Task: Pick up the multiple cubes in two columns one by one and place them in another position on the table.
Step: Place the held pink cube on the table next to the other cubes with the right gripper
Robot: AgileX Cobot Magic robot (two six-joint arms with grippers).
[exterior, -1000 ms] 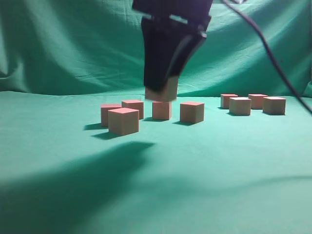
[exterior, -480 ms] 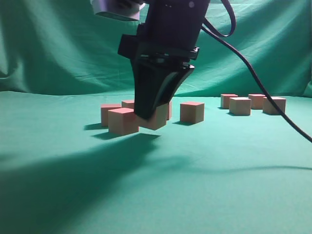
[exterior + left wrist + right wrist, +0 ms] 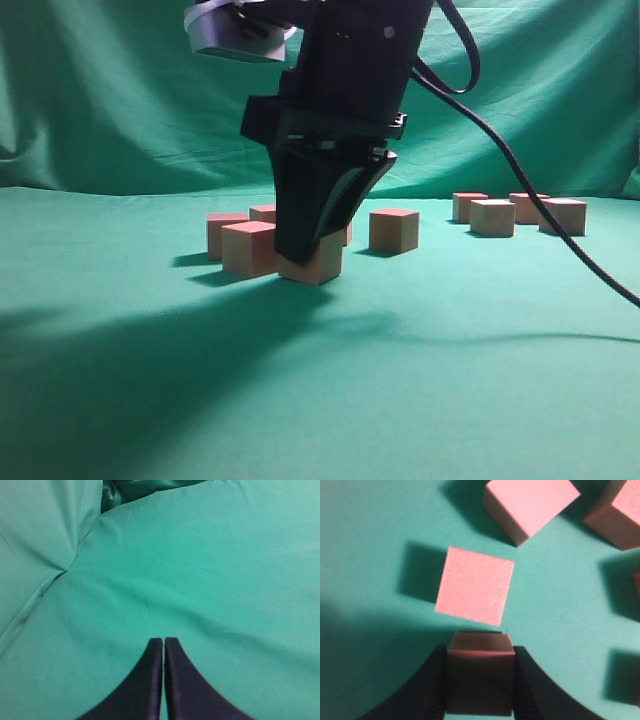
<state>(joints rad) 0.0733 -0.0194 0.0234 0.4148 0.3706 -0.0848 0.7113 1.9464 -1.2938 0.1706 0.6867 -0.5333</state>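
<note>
Left black gripper [image 3: 163, 680] pinched closed, empty, above bare smooth teal-green cloth table [image 3: 210, 580]. Near group of small pinkish-red matte cubes [image 3: 252, 248] left of centre. Right black gripper [image 3: 312, 262] clamps one cube [image 3: 480, 680], at or just above cloth beside neighbour. Advice: confirm flat seating, release straight, avoid nudging neighbour. Remaining cubes far right. No containers visible.

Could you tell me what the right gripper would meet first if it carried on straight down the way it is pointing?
The table. The right gripper points down, shut on a cube that looks at or just above the cloth. The neighbouring cube lies just ahead of the fingertips, seemingly apart from the held one.
</note>
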